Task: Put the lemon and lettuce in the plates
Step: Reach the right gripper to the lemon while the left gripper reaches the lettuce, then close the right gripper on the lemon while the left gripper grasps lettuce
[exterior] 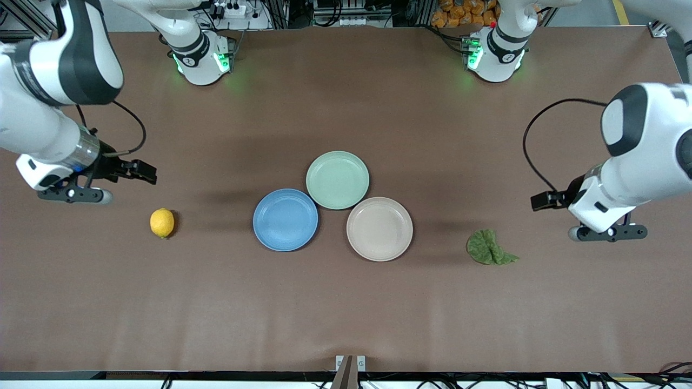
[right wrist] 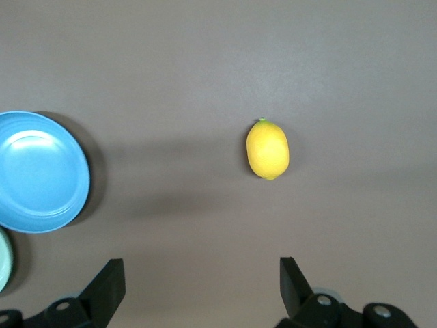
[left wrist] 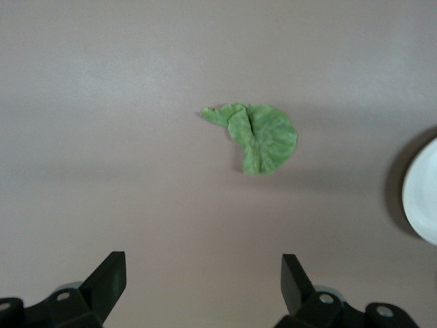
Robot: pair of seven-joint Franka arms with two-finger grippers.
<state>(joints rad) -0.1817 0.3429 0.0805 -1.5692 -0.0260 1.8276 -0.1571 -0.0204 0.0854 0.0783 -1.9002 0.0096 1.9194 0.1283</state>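
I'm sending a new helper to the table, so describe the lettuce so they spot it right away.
Start at the three plates clustered mid-table, then go from the beige-pink plate toward the left arm's end. The lettuce lies there alone on the brown table: the only dark green, wrinkly, flat thing, unlike the smooth round mint-green plate.

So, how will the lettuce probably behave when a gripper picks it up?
The lettuce looks thin and folded, so it will likely flop and hang limp. It lies flat on the table, so the open left gripper above may struggle to get under it. It seems light, unlikely to roll.
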